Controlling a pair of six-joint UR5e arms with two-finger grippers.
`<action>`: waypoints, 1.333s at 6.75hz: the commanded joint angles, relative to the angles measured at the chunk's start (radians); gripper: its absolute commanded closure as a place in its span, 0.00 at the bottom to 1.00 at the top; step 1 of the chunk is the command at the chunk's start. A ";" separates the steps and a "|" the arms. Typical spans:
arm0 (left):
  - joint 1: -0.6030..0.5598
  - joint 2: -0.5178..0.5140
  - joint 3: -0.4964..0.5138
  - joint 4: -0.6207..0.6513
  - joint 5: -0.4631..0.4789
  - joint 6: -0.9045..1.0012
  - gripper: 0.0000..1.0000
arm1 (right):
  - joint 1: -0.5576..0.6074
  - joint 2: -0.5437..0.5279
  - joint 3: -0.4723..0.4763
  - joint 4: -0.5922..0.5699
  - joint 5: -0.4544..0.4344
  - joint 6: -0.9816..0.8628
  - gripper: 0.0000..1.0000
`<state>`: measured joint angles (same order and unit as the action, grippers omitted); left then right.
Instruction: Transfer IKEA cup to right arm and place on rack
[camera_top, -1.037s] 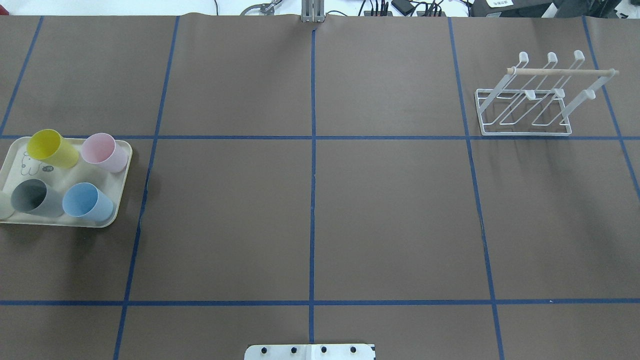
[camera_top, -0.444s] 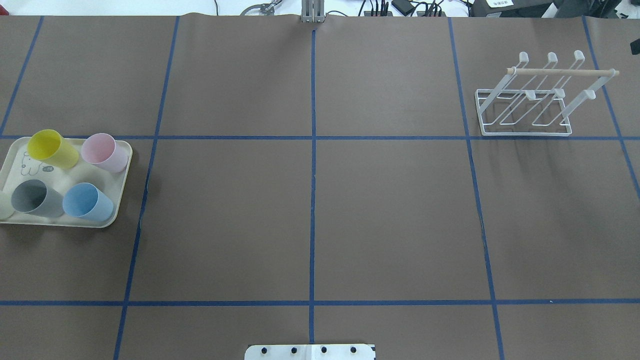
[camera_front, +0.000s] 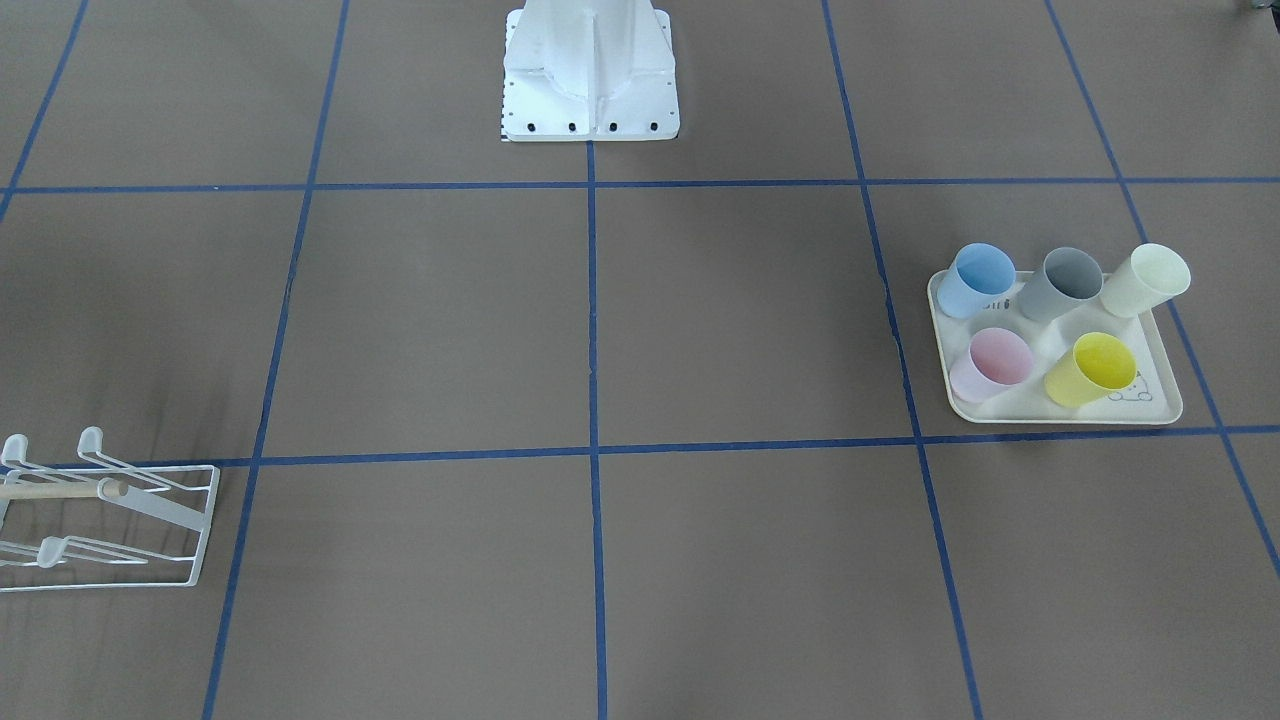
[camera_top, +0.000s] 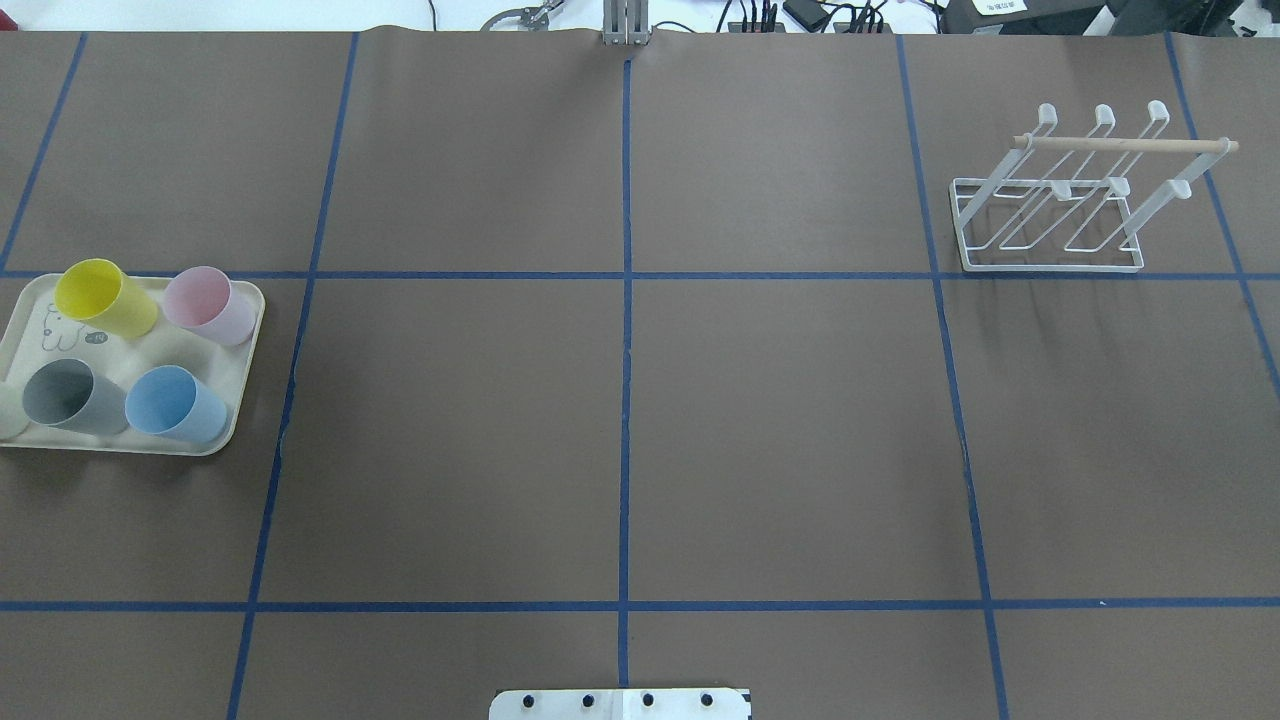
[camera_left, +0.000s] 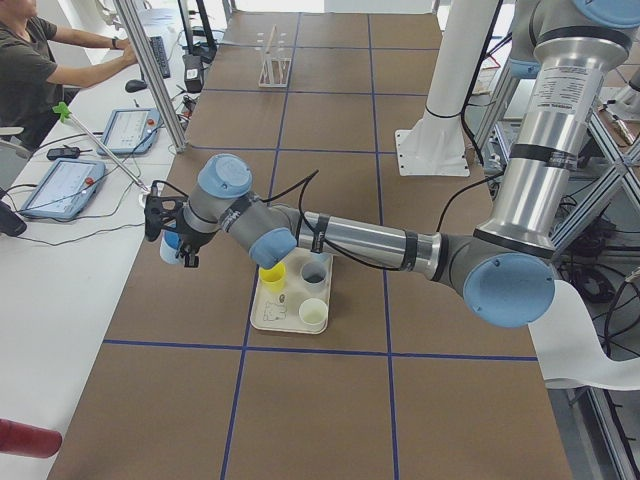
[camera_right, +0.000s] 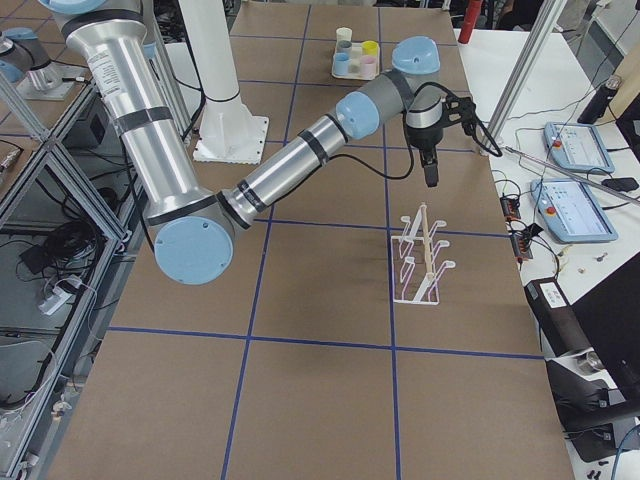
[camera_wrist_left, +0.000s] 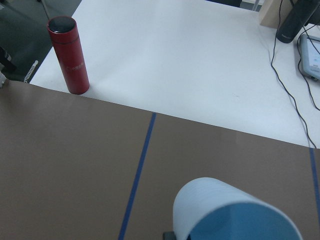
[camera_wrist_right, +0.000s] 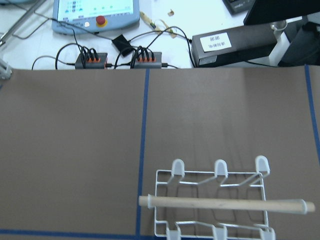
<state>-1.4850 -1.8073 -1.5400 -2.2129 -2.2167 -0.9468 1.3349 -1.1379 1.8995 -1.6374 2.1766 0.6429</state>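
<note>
From the front you see five cups (camera_front: 1090, 368) on one tray (camera_front: 1060, 418) and one rack (camera_front: 155, 510); the left-end view shows the left claw (camera_left: 180, 258) clamped on a sixth, blue cup (camera_left: 168, 246); at the right end, the right claw (camera_right: 430, 178) hangs near the rack, open and empty.

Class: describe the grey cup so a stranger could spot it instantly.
At the brown table's left edge in the overhead view lies a cream tray. On its row nearest the robot stands the grey cup, the only dark one among pale and bright neighbours.

Silver right arm (camera_right: 300, 160), pale-blue joint caps (camera_right: 195, 250)
</note>
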 joint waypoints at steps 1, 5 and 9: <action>0.118 -0.003 -0.119 -0.004 0.017 -0.285 1.00 | -0.157 0.082 -0.006 0.160 -0.194 0.361 0.00; 0.354 -0.090 -0.201 -0.199 0.144 -0.880 1.00 | -0.354 0.169 0.000 0.369 -0.313 0.818 0.00; 0.504 -0.125 -0.148 -0.575 0.329 -1.278 1.00 | -0.571 0.202 -0.016 0.650 -0.575 1.139 0.00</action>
<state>-1.0322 -1.9230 -1.7008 -2.6857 -1.9796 -2.0826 0.8005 -0.9505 1.8896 -1.0572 1.6374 1.6956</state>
